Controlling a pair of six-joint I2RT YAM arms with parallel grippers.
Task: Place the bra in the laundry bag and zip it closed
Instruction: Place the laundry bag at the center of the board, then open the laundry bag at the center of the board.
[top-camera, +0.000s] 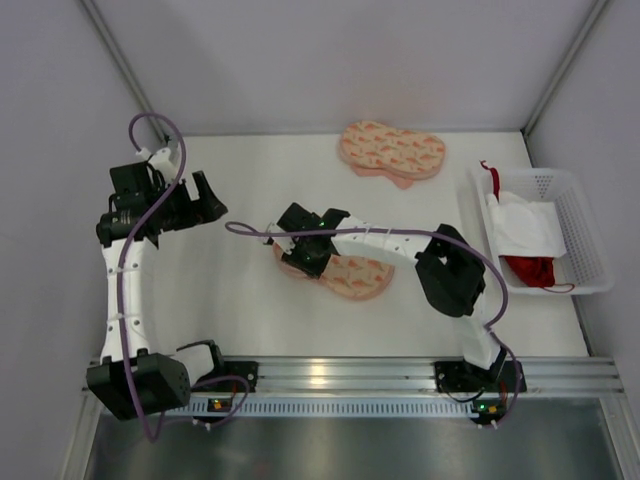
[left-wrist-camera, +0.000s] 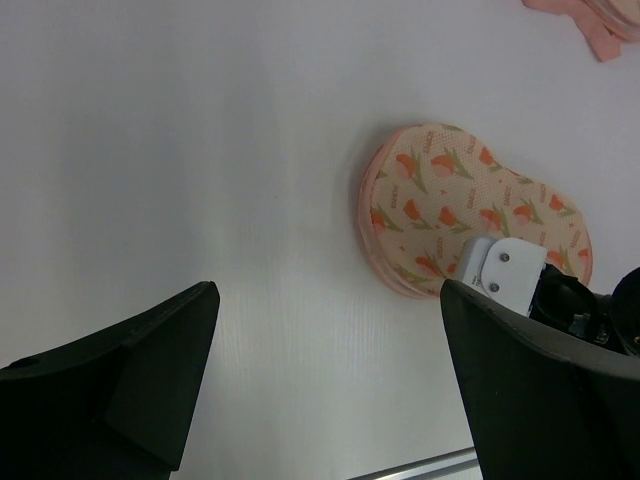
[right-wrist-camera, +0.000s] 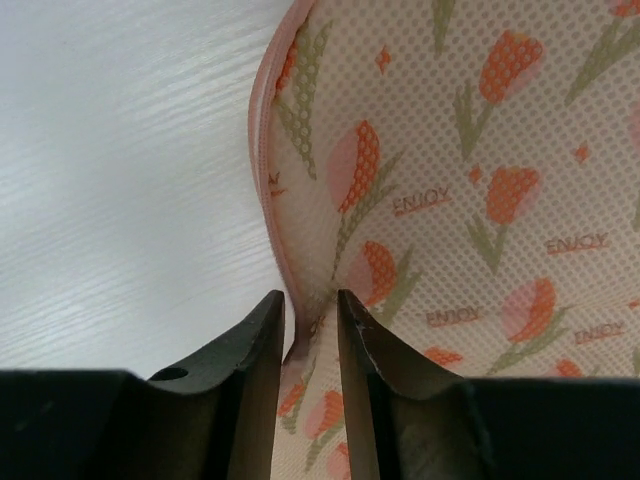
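Observation:
The laundry bag (top-camera: 358, 276) is a peach pouch with orange tulip print, lying flat at the table's middle. It also shows in the left wrist view (left-wrist-camera: 470, 205) and fills the right wrist view (right-wrist-camera: 450, 180). My right gripper (top-camera: 300, 255) sits at the bag's left end, its jaws nearly together around the bag's pink zip edge (right-wrist-camera: 311, 305). My left gripper (top-camera: 212, 200) hangs open and empty over bare table to the left of the bag (left-wrist-camera: 328, 295). The red bra (top-camera: 530, 270) lies in the white basket at the right.
A twin pouch (top-camera: 392, 150) lies at the back centre, its corner showing in the left wrist view (left-wrist-camera: 590, 15). The white mesh basket (top-camera: 592, 235) at the right edge also holds a white cloth (top-camera: 525, 225). Grey walls enclose the table.

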